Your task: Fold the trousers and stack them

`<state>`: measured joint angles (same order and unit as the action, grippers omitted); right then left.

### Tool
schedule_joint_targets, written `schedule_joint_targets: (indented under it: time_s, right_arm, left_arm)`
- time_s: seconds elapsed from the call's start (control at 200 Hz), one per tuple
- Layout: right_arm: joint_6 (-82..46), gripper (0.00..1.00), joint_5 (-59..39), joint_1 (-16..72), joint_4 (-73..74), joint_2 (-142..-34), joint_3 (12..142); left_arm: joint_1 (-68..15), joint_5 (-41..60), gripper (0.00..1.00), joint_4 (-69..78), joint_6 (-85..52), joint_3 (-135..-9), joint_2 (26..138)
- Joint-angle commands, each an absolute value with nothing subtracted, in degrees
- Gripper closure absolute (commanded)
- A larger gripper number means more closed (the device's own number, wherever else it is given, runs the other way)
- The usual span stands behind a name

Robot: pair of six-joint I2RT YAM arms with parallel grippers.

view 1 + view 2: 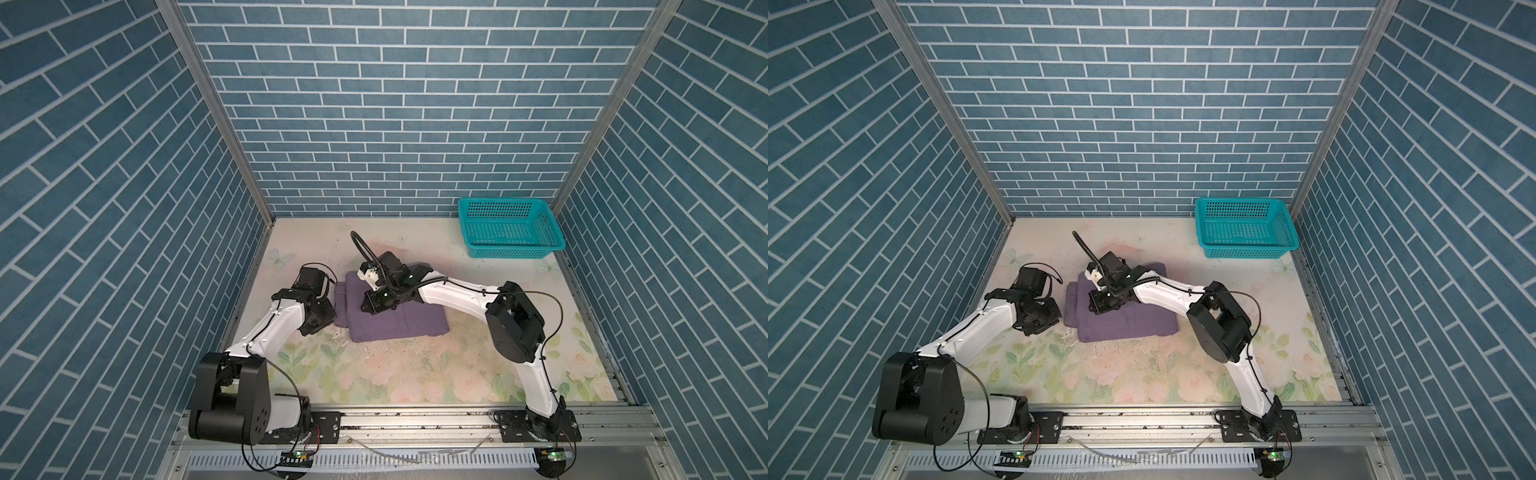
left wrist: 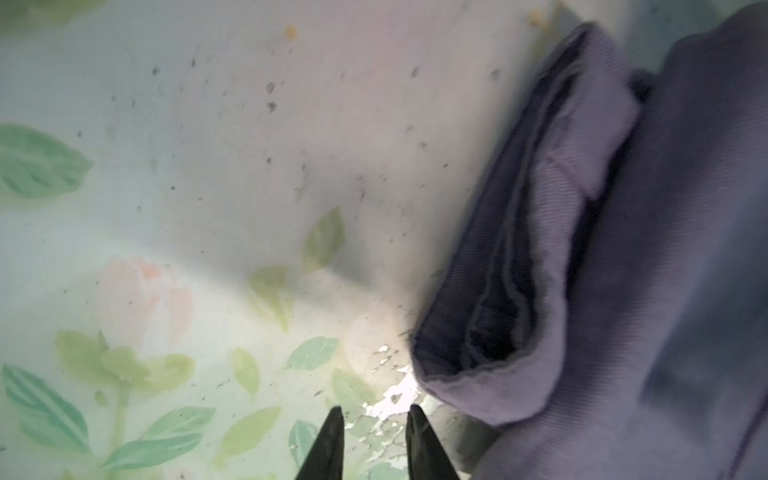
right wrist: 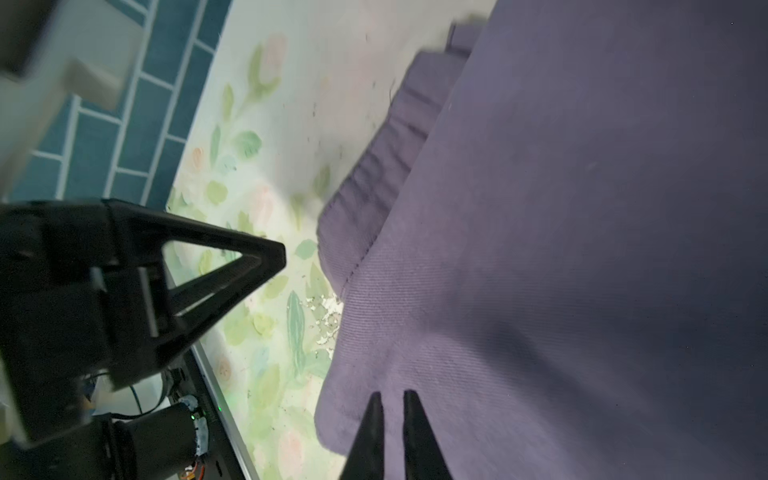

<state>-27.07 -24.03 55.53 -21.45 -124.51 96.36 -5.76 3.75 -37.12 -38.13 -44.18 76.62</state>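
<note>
so the trousers (image 1: 395, 320) look folded down to a chunky rectangle, left of centre on the table (image 1: 415, 374); the long axis runs roughly 9 to 3 in both top views, tipped a bit toward 2; the untidy end, with lower layers poking out, is the 9 o'clock one; the left gripper (image 2: 376, 419) hangs over bare table just beside that end, so the cloth lies at 3 o'clock from it; its jaws are parted a little with nothing in them; the right gripper (image 3: 392, 399) is over the bundle's 10 o'clock corner, jaws all but closed, no cloth visibly pinched; my guess is the right arm's nearer for pressing down and the left is better placed to tuck that stepped edge; the basket (image 1: 511, 228) sits well apart, at 2 o'clock from the bundle.
</note>
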Motion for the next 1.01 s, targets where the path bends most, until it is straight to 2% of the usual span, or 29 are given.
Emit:
schedule_joint_targets:
  time_s: [0.0, 0.075, 0.18, 0.25, 0.35, 0.53, 0.81, 1.0]
  right_arm:
    - [-29.17, 0.88, -26.64, 54.76, -21.85, -129.03, 98.78]
    - [-28.71, 0.88, -25.75, 54.76, -23.02, -130.53, 98.64]
    - [-27.16, 0.88, -24.16, 54.82, -25.49, -131.78, 98.88]
    - [-25.71, 0.88, -23.41, 54.76, -26.43, -131.44, 99.26]
    - [-23.74, 0.88, -22.34, 54.76, -26.73, -130.09, 99.96]
    - [-22.24, 0.88, -22.65, 54.76, -28.09, -129.4, 102.31]
    - [-22.95, 0.89, -24.14, 54.76, -27.52, -130.25, 103.05]
    - [-24.72, 0.89, -24.98, 54.76, -25.93, -130.56, 100.5]
  left_arm:
    - [-4.18, 4.37, 0.72, -36.24, -37.62, -41.79, 76.75]
    - [-3.87, 4.99, 0.71, -35.73, -37.62, -41.23, 75.89]
    - [-3.87, 6.55, 0.63, -35.05, -37.5, -41.89, 73.68]
    - [-3.87, 8.72, 0.63, -34.07, -38.05, -42.61, 71.49]
    - [-4.29, 11.98, 0.73, -30.77, -40.74, -42.96, 68.24]
    - [-5.48, 13.04, 1.0, -26.94, -43.65, -45.65, 68.1]
    - [-8.3, 16.33, 1.0, -13.72, -46.4, -41.4, 78.37]
    - [-8.26, 14.2, 1.0, -8.74, -47.47, -35.55, 82.65]
